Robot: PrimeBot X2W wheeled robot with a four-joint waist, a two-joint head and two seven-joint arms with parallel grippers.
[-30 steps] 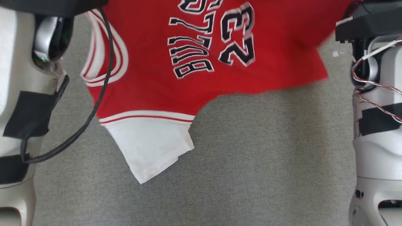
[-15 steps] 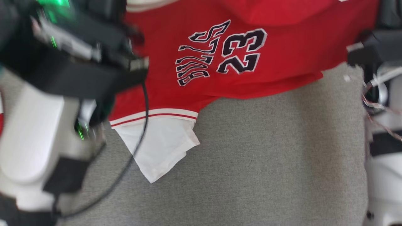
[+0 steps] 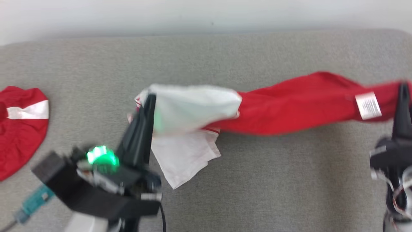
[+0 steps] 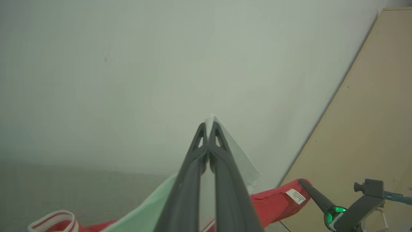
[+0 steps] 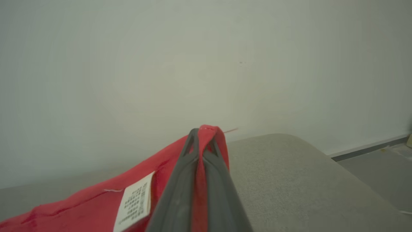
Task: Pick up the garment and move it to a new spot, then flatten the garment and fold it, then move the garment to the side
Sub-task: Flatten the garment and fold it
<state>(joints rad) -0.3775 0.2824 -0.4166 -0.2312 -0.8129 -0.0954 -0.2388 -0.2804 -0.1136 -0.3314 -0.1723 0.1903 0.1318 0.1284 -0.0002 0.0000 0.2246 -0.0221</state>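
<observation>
The garment [image 3: 299, 106], a red jersey with a white sleeve, hangs stretched as a sagging band above the grey padded surface [image 3: 273, 187]. My left gripper [image 3: 150, 96] is shut on its white end [image 4: 239, 156], and a white flap droops below that grip onto the surface. Over at the right edge, my right gripper [image 3: 403, 87] is shut on the red end [image 5: 96, 203] beside a white care label [image 3: 368, 105]. In the wrist views the cloth pokes out between the closed fingertips of the left gripper [image 4: 207, 124] and the right gripper [image 5: 202, 130].
Another red cloth with a white stripe [image 3: 19, 129] lies at the left edge. A pale wall [image 3: 206, 13] runs behind the surface. A beige board [image 4: 370, 112] leans to the right in the left wrist view. The surface's rounded corner drops to the floor [image 5: 379, 158].
The grippers and the cloth have come down, bringing the wall and both grippers into view. The jersey, which hung spread with its print showing, is now drawn into a narrow band between the two grippers.
</observation>
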